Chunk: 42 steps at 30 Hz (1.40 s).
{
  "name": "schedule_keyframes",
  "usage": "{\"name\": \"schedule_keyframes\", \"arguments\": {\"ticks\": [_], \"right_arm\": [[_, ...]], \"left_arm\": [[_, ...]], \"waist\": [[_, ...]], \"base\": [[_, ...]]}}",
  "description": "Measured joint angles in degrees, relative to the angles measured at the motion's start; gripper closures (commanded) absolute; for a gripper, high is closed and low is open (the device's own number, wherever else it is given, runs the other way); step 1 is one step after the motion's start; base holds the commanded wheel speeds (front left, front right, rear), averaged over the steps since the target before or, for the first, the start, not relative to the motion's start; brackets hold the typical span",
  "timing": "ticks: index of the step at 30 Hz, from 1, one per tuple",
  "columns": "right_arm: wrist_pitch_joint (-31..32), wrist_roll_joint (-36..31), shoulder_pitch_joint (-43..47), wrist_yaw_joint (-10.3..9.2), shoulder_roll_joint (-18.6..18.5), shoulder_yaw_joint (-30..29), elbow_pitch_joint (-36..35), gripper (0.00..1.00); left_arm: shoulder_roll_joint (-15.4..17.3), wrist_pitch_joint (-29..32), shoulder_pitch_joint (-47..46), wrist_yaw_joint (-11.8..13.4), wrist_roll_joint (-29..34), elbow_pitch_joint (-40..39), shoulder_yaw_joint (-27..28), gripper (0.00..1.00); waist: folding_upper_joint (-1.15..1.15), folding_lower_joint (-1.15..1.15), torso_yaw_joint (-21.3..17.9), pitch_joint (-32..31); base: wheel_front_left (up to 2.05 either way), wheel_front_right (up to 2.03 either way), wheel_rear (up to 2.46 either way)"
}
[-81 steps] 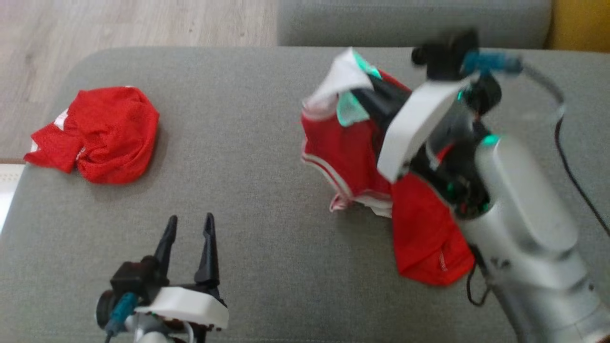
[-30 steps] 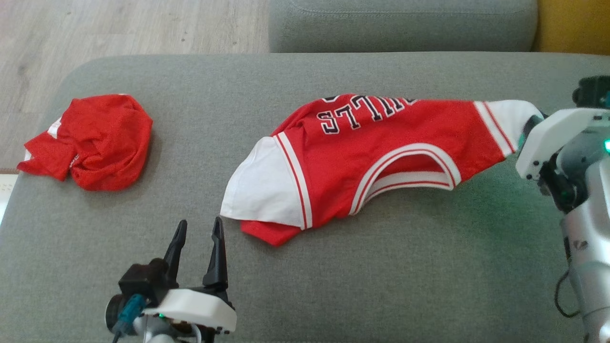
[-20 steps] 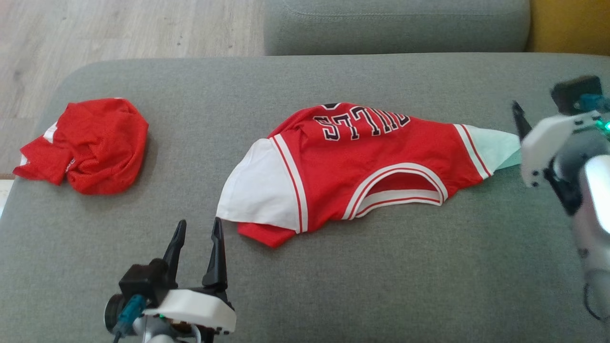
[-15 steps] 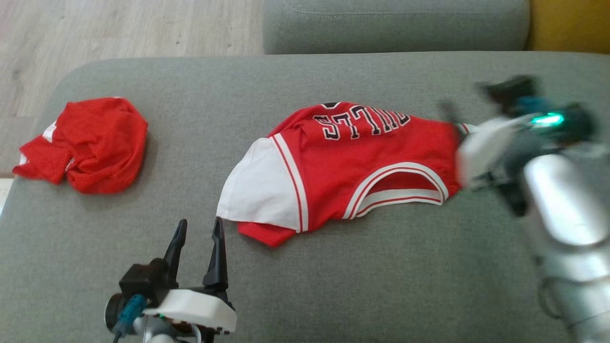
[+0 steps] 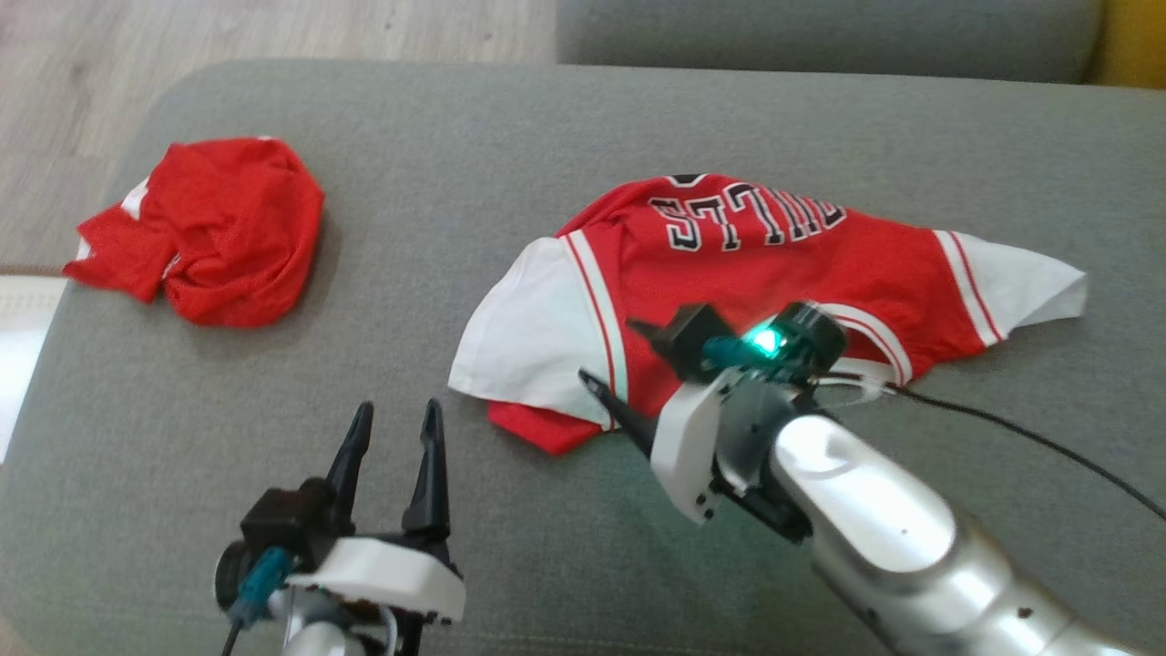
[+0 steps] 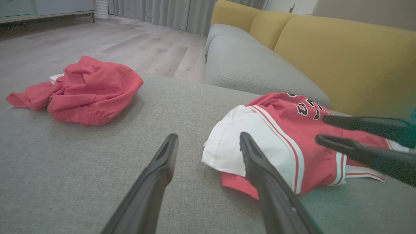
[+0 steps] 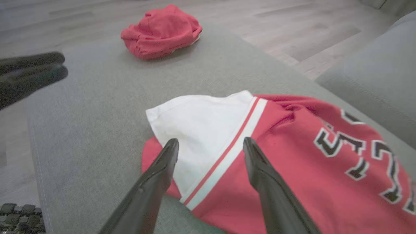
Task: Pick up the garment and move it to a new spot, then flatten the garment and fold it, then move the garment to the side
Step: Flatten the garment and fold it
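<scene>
Garment (image 5: 774, 273) lies long axis left-right; my right gripper (image 7: 210, 143), spread and empty, hovers over its left end, nearer than my left gripper (image 5: 396, 410), likewise spread, empty.

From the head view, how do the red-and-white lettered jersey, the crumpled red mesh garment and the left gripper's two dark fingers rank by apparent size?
1. red-and-white lettered jersey
2. crumpled red mesh garment
3. left gripper's two dark fingers, smallest though nearest the camera

garment (image 5: 747, 273) on cushion (image 5: 455, 182) | crumpled cloth (image 5: 219, 228) well left of it | right pincer (image 5: 608, 351) seemingly above garment's near-left corner
</scene>
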Motion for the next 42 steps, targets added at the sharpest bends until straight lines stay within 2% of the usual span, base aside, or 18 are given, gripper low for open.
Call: {"name": "schedule_keyframes", "arguments": {"ticks": [10,11,13,14,21,25,26,28,35,39,42], "right_arm": [[0.62,-2.94,-5.00,0.00,1.34,3.46,11.55,0.00],[0.64,-3.08,-5.22,0.00,1.37,3.60,12.44,0.05],[1.12,-3.04,-5.44,0.00,1.42,4.27,13.82,0.87],[1.11,-3.02,-5.53,0.00,1.42,4.71,14.27,1.00],[-0.26,-0.07,-5.94,0.00,0.33,5.77,12.35,1.00],[0.10,2.77,-5.98,0.00,-3.99,5.56,5.56,1.00],[0.10,2.77,-5.98,0.00,-3.99,5.56,5.56,1.00],[1.81,4.95,-5.96,0.00,-7.20,4.48,1.26,1.00],[8.89,11.92,-2.63,0.00,-17.41,-5.55,-12.85,1.00],[12.39,14.41,5.21,0.00,-20.63,-13.69,-16.84,1.00],[15.21,15.25,11.67,0.00,-21.17,-20.75,-17.55,1.00]], "left_arm": [[-0.05,0.00,-3.58,1.10,-1.87,-0.64,-2.42,0.00],[-0.05,0.00,-3.58,1.22,-1.87,-0.63,-2.44,0.00],[-0.05,0.00,-3.58,1.53,-1.92,-0.64,-2.42,0.00],[-0.05,0.00,-3.58,1.56,-2.12,-0.63,-2.42,0.00],[-0.05,0.00,-3.57,2.01,-2.24,-0.63,-1.83,0.00],[-0.08,0.00,-3.34,2.04,-1.87,-0.67,-0.31,0.00],[-0.08,0.00,-3.34,2.04,-1.87,-0.67,-0.31,0.00],[-0.08,0.00,-2.96,2.05,-1.60,-0.79,-0.03,0.00],[-0.08,0.00,-1.90,2.02,-1.60,-1.35,0.81,0.00],[-0.08,0.00,-1.89,2.02,-1.59,-1.57,1.03,0.00],[-0.08,0.00,-1.86,2.02,-1.59,-1.65,1.11,0.00]], "waist": [[0.00,0.00,3.57,3.53],[0.00,0.00,3.82,3.77],[0.00,0.00,4.13,4.13],[0.00,0.00,4.14,4.24],[0.00,0.00,2.44,3.79],[0.00,0.00,0.87,2.89],[0.00,0.00,0.87,2.89],[0.00,0.00,-0.19,2.41],[0.00,0.00,-3.54,1.25],[0.00,0.00,-4.67,0.90],[0.00,0.00,-5.33,0.87]], "base": [[0.00,0.00,0.00],[0.00,0.00,0.00],[0.00,0.00,0.00],[0.00,0.00,0.00],[0.00,0.00,0.00],[0.00,0.00,0.00],[0.00,0.00,0.00],[0.00,0.00,0.00],[0.00,0.00,0.00],[0.00,0.00,0.00],[0.00,0.00,0.00]]}}
